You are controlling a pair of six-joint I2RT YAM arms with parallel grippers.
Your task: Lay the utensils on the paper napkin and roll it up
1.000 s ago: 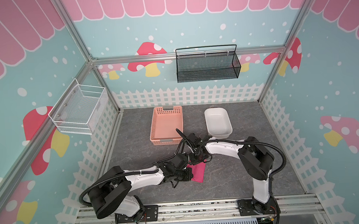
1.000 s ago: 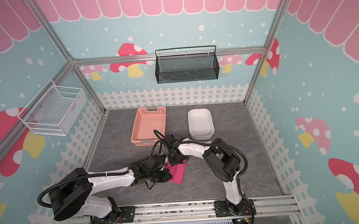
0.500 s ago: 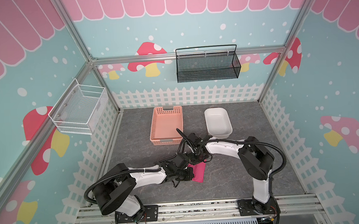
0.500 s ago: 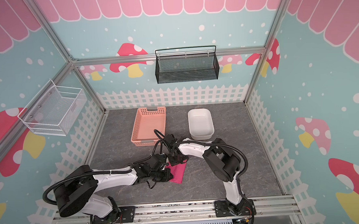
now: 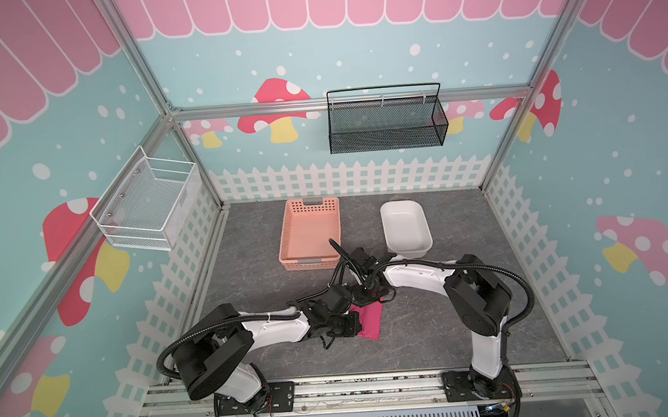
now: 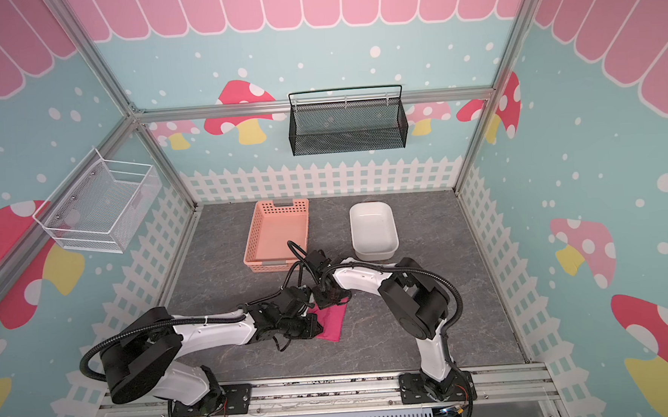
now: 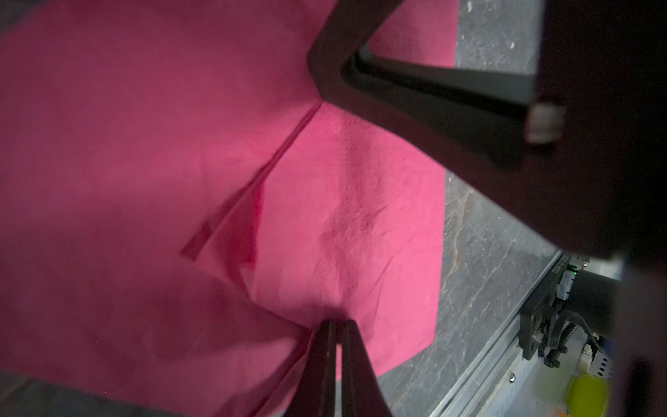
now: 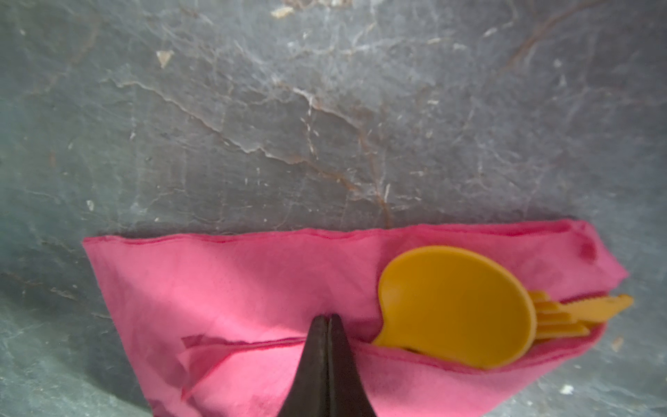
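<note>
Tabletop [image 5: 429, 330] first: grey, stone-veined, spread wide under both my arms. Toward the back wall sits the salmon perforated basket [image 5: 310, 234], and to its right in both top views, with a gap between them, the white tub [image 5: 404, 225].

Nearer the front, between my two wrists, lies the paper napkin [image 5: 369, 321], hot pink and folded over on itself. From above, only part of the napkin [image 6: 332, 323] shows past my arms.

Now my left claw [image 7: 336, 326]: jaws drawn almost together, nipping a fold of the napkin [image 7: 343, 216], and the paper puckers toward the tips.

My right claw [image 8: 327, 319]: jaws pressed fully together, tips down on the napkin [image 8: 252, 281] at its folded-over edge, right beside the spoon's neck. Whether they touch the neck I can't quite tell, the picture is soft there.

And the utensils, tucked into the fold at one end. The spoon [image 8: 454, 307] is on top with its round bowl showing. The fork [image 8: 556, 321] has its tines peeking out from under it. The thin piece [image 8: 610, 302] reaches farthest, about to the napkin's end.
</note>
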